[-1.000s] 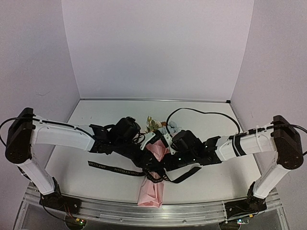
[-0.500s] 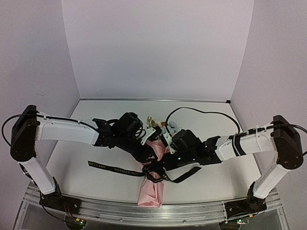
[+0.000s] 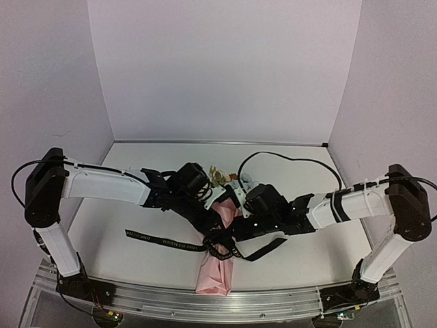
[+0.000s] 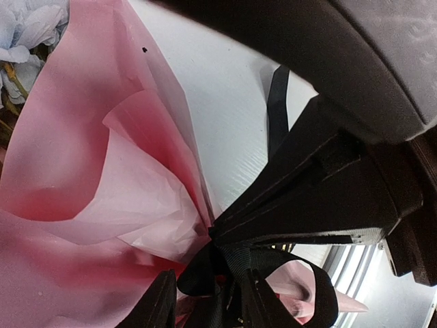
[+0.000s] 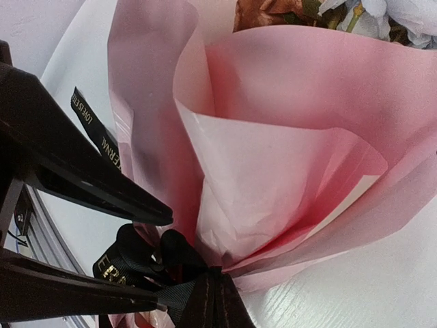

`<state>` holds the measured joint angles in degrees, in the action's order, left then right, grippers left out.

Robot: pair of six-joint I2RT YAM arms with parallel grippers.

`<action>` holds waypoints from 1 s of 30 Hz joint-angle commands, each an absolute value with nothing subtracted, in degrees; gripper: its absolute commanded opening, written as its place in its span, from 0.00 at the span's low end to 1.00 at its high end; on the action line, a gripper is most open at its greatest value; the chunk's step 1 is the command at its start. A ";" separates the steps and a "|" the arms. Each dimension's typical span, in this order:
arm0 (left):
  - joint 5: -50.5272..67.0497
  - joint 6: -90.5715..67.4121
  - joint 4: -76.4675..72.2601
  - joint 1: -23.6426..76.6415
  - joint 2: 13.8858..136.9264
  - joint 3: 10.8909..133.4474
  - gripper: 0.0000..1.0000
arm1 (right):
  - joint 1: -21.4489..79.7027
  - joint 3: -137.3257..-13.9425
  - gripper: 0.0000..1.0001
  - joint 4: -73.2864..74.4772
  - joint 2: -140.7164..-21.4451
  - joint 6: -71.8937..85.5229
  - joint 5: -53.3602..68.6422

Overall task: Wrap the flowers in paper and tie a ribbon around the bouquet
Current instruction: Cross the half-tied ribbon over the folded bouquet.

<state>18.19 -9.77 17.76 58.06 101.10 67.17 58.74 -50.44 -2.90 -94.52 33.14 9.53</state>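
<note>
The bouquet lies on the white table as a pink paper cone, narrow end toward the near edge. The flowers show at its wide far end. The black ribbon is looped around the cone's waist, its tails trailing left and right. My left gripper stands open astride the ribbon loops; the left wrist view shows its fingers apart. My right gripper is shut on the ribbon at the pinched paper. Pale blue blooms peek out at the top.
A black cable arcs across the far side of the table behind the right arm. An aluminium rail runs along the near edge. Lilac walls close in the back and both sides.
The left arm has swung to the right, bringing its wrist closer to the bouquet's waist. The right arm and the bouquet have stayed where they were.
</note>
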 commanded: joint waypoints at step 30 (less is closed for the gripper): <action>15.05 -10.77 12.12 58.10 99.79 63.65 0.23 | 58.29 -43.90 0.00 -24.38 -95.10 32.26 12.53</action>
